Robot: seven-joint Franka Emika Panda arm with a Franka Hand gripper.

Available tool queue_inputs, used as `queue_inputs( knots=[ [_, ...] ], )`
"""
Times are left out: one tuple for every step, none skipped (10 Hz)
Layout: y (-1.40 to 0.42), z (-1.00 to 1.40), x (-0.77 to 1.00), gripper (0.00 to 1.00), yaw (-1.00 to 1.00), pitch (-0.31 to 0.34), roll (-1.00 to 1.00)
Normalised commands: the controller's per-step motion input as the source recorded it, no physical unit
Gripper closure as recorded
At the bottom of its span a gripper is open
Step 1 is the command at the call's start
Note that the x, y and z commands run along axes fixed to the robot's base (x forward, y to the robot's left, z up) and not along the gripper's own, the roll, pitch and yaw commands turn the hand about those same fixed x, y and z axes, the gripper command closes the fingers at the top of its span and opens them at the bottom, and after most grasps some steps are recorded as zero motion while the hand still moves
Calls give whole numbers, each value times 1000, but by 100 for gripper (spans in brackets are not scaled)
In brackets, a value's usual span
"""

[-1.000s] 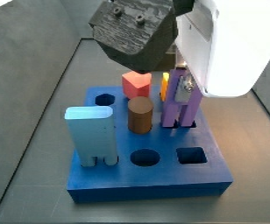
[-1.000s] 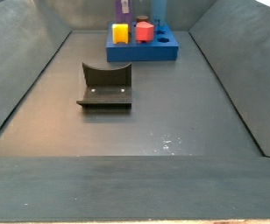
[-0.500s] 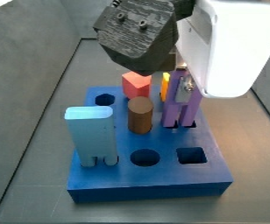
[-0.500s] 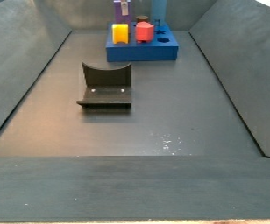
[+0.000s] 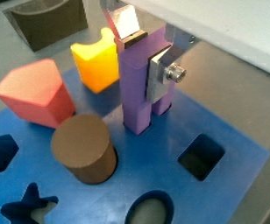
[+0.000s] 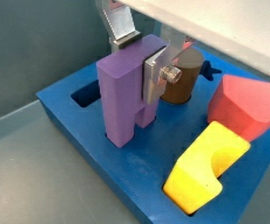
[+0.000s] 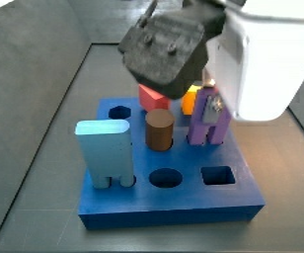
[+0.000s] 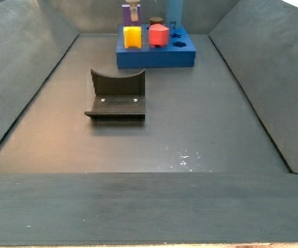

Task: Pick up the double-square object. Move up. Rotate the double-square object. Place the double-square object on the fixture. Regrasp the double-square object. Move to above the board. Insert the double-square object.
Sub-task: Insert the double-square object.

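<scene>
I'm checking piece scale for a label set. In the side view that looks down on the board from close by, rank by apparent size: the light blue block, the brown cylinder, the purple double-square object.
1. light blue block, largest, though nearest the camera.
2. double-square object, partly hidden by the gripper at its top.
3. brown cylinder, smallest.

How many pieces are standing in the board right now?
5 that I can see: light-blue block, brown cylinder, red piece, yellow piece, and the purple double-square object between the gripper jaws. The arm may hide more.
</scene>
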Motion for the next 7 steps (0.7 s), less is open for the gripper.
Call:
queue_inputs(
  knots=[
    [-86,-606,0,100,0,0,166],
    [-94,-546,0,100,0,0,144],
    [-54,-520,9,100,0,0,70],
    [0,-346,0,100,0,-6,-4],
    [6,-57,0,100,0,-13,-40],
    [0,0,0,100,0,0,-9],
    [0,0,0,100,0,0,0]
  ],
)
